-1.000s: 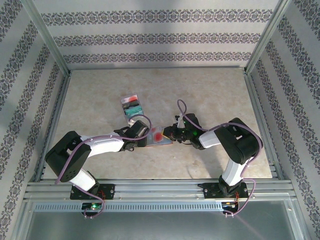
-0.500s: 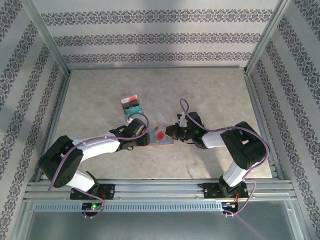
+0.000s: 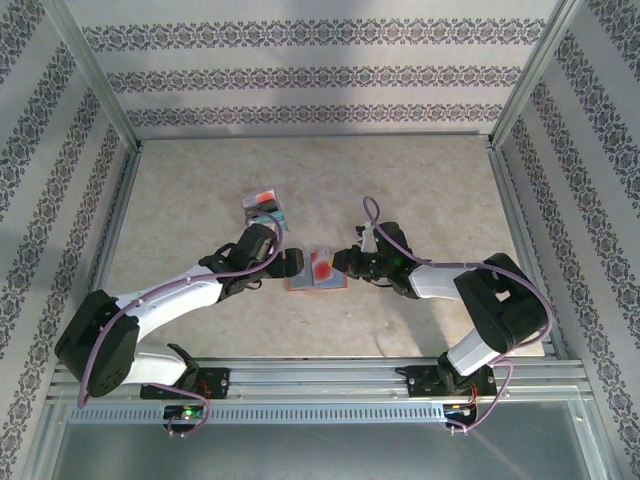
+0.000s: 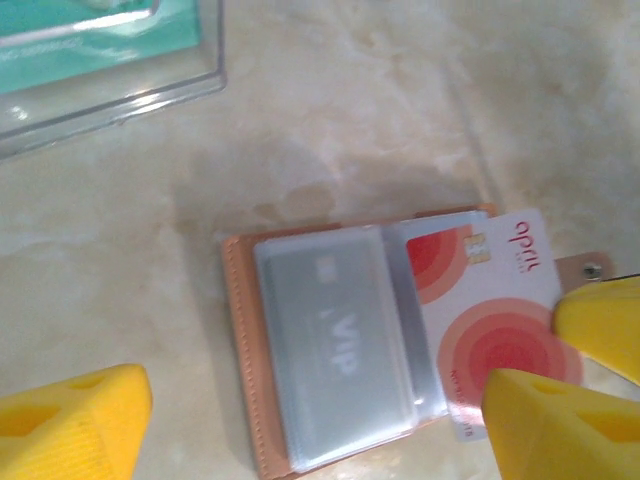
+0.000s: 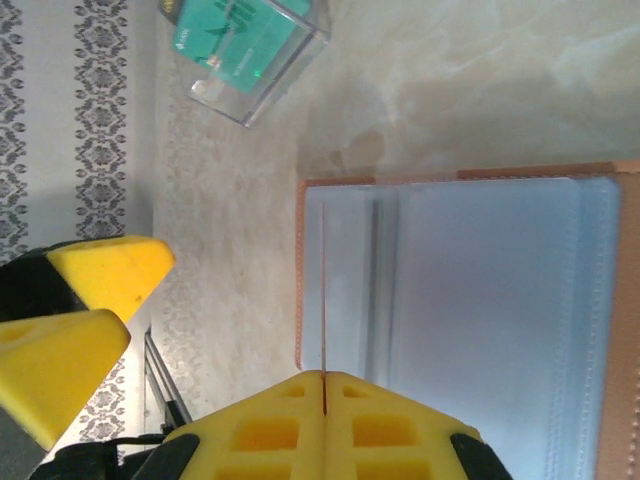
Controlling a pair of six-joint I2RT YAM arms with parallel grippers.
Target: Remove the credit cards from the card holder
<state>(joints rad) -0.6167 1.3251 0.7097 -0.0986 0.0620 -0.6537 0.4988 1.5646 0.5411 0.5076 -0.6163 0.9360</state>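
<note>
Left claw (image 4: 315,392) stands spread wide above the card holder (image 4: 240,340), one yellow finger (image 4: 70,425) off each side, gripping nothing. Right claw (image 5: 325,380) is pressed together on the red credit card (image 4: 490,310), which the right wrist view shows edge-on as a thin line running out from the seam of its pads (image 5: 390,430). From the left wrist the same card sticks out of the holder's right side, apparently partly tucked in a pocket.

The card holder lies open and flat near the middle of the counter (image 3: 430,190), between the two claws. It looks light and soft, so I judge it would slide or lift with the card unless pinned. The card looks thin, stiff, light and slick: best pinched flat across its faces at the free long edge and drawn straight along the pocket, not twisted. A clear sleeve on the holder's other half shows a grey card marked VIP (image 4: 335,345); almost no edge is bare, so it likely needs nudging out first.

A clear box (image 4: 110,85) holding a teal stack (image 5: 235,35) sits near the holder, apart from it, and the left arm (image 3: 190,290) reaches just past it. Tightest crowding is the two claws themselves, near each other over the small holder.
</note>
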